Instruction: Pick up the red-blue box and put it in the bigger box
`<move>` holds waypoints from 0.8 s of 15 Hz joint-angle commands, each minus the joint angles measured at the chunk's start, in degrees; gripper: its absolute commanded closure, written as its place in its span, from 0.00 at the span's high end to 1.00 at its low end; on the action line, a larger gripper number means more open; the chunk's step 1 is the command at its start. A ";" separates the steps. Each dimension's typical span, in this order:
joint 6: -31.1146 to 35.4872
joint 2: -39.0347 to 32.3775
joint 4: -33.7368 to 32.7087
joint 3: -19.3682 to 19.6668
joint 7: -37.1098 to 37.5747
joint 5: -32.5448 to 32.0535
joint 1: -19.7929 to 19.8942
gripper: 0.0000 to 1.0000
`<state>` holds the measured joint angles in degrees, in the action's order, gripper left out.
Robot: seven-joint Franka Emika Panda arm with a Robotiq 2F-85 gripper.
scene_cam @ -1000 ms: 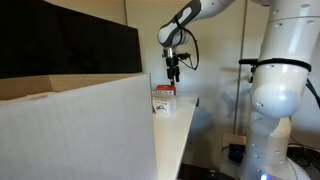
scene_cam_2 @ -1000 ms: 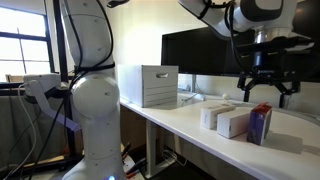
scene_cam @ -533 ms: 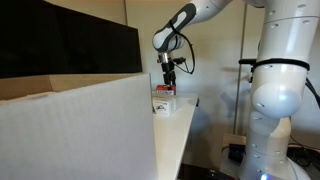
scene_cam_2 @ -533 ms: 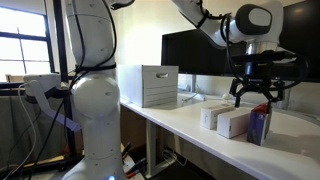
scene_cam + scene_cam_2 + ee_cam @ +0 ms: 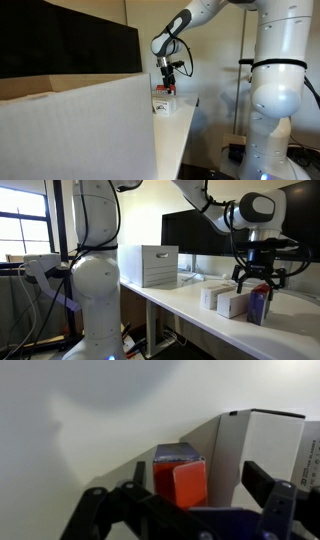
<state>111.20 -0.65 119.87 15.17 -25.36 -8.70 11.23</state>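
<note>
The red-blue box stands upright on the white table near its end, in both exterior views (image 5: pixel 164 101) (image 5: pixel 260 307). In the wrist view it shows as a red-orange box with a blue top edge (image 5: pixel 180 478). My gripper (image 5: pixel 259 279) hangs open just above it, also seen in an exterior view (image 5: pixel 170 82). In the wrist view the open fingers (image 5: pixel 182 502) straddle the box without touching it. The bigger box, a large white-grey carton, stands further along the table (image 5: pixel 148 265) and fills the foreground in an exterior view (image 5: pixel 75 130).
Two small flat white boxes (image 5: pixel 226 300) lie right beside the red-blue box; both show in the wrist view (image 5: pixel 258 445). A black monitor (image 5: pixel 196 232) stands behind the table. The robot's white base (image 5: pixel 95 280) is beside the table.
The gripper has come down and now sits closer above the red-blue box. The box has not moved.
</note>
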 commanded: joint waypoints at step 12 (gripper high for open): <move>0.55 -1.82 -2.03 -1.83 0.23 0.04 0.65 0.16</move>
<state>111.19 -2.05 117.96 13.92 -25.33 -8.70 11.13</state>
